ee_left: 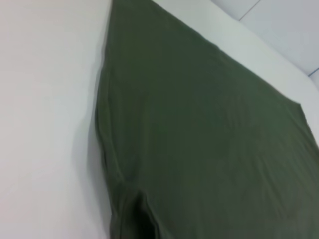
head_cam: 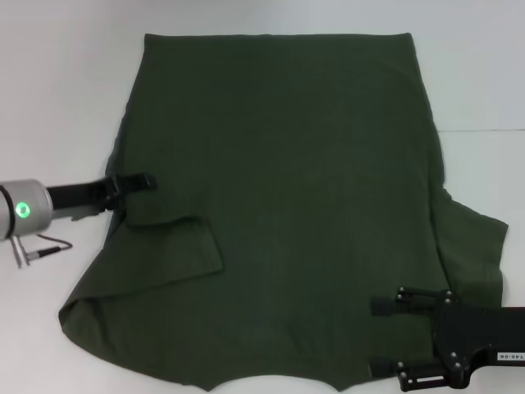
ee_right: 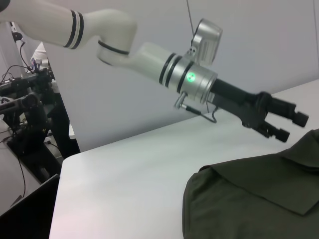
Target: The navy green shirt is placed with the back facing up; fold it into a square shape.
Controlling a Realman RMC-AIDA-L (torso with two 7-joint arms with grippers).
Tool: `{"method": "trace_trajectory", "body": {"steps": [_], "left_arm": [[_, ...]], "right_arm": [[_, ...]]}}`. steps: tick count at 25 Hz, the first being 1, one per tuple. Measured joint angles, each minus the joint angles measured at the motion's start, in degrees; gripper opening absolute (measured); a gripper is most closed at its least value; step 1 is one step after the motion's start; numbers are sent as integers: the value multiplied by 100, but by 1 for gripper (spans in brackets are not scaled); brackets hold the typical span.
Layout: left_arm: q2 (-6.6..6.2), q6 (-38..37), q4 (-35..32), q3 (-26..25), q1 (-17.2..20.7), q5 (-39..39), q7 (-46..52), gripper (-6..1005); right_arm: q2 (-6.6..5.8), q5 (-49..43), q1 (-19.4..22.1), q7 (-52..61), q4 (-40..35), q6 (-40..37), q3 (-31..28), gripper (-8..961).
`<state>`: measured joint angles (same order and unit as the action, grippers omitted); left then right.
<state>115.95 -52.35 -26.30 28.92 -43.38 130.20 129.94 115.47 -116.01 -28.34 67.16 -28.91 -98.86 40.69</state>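
I see the navy green shirt (head_cam: pixel 287 205) spread flat on the table (head_cam: pixel 57 82), my left gripper (head_cam: pixel 146 181), fingers parted and empty, over its folded-in left sleeve, my right gripper (head_cam: pixel 381 336) spread wide above its near right corner.

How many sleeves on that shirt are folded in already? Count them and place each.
1. The left sleeve of the navy green shirt lies folded onto it, near the left gripper. The right sleeve lies spread out.
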Motion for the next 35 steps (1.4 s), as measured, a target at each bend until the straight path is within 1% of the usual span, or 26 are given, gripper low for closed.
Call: {"method": "trace_trajectory", "body": {"steps": [1,5,7,16,20,24,30,35], "left_arm": [[11,50,52,0,-11,-7,-64,927],[154,375,173,30,-47,-67,-430,923],[183,454,193,48,-68,-78,-467,923],[208,699,286,130,-103,-75,-627,922],[180,664,230,114,-114,-88,-651,922],[165,790,234,125,-118,-92,-711,921],[264,978,292,127,-139,-74,-936,921],[293,976,425,131,-194,-88,-1000,921]], "right_arm": [[0,0,-3,5,0,0,0,897],[-3,0,0,18,0,-1,0,898],[-6,0,8,18,0,-1,0,898],[-19,0,35,18,0,10,-16,897],[-26,0,31,23,0,15,-20,898],[-26,0,20,25,0,16,-24,897],[-27,0,4,33,0,71,-3,898],[-32,0,-2,34,0,77,0,896]]}}
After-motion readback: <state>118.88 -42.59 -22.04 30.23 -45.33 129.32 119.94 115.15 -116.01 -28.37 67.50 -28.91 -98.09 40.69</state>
